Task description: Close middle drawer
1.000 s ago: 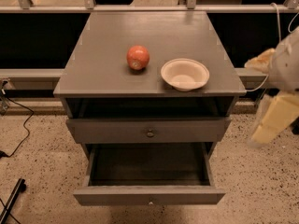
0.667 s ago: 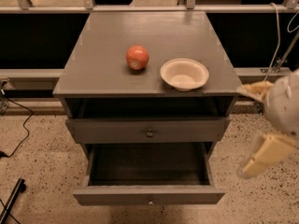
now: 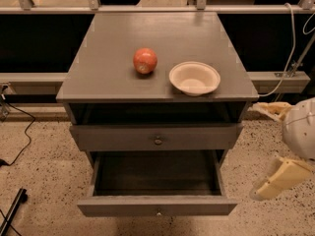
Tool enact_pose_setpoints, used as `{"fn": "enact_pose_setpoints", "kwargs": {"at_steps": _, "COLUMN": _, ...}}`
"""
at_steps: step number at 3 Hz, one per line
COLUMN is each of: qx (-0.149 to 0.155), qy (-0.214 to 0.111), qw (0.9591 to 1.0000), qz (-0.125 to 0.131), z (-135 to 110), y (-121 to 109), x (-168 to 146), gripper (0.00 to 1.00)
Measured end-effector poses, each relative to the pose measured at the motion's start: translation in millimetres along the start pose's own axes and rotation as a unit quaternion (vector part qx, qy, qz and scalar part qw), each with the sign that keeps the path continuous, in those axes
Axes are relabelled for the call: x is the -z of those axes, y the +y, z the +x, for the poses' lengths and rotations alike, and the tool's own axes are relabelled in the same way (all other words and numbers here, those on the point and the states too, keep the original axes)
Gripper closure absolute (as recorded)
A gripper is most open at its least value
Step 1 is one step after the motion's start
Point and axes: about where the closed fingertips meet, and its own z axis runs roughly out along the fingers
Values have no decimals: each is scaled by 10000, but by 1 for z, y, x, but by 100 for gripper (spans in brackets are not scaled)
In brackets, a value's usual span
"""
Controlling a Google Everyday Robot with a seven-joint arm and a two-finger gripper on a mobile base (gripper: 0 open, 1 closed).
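Observation:
The middle drawer (image 3: 157, 206) is pulled far out of the grey cabinet (image 3: 98, 77). It has a long low front with a tiny centre knob (image 3: 158, 212) and a deep dark inside. My gripper (image 3: 257, 151) is at the right edge of the view, beside the cabinet's right side. Its two cream fingers are spread wide, one finger (image 3: 269, 109) at cabinet-top height and the other lower by the drawer's right front corner. It is empty and touches nothing.
The drawer above (image 3: 156, 137) has a taller front with a bigger dark knob and is slightly out. A red apple (image 3: 145, 60) and a white bowl (image 3: 194, 77) sit on the cabinet top. Cables lie on the speckled floor (image 3: 34, 176) at left.
My gripper has moved downward at the right of the cabinet, from cabinet-top height toward the level of the open drawer. The drawers, apple and bowl have not moved.

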Motion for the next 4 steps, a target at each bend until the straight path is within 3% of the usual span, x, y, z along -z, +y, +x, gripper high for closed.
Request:
{"fn": "enact_pose_setpoints", "kwargs": {"at_steps": 1, "qx": -242, "qy": 42, "qw": 9997, "qz": 32, "z": 25, "y": 7, "x": -32, "gripper": 0}}
{"fn": "enact_pose_setpoints", "kwargs": {"at_steps": 2, "qx": -803, "qy": -325, "qw": 9961, "qz": -147, "z": 76, "y": 49, "x": -109, "gripper": 0}}
{"fn": "enact_pose_setpoints", "kwargs": {"at_steps": 3, "qx": -459, "qy": -588, "qw": 9971, "qz": 169, "z": 81, "y": 58, "x": -133, "gripper": 0}}
{"fn": "enact_pose_setpoints", "kwargs": {"at_steps": 4, "qx": 26, "qy": -566, "qw": 9979, "qz": 303, "z": 80, "y": 55, "x": -132, "gripper": 0}}
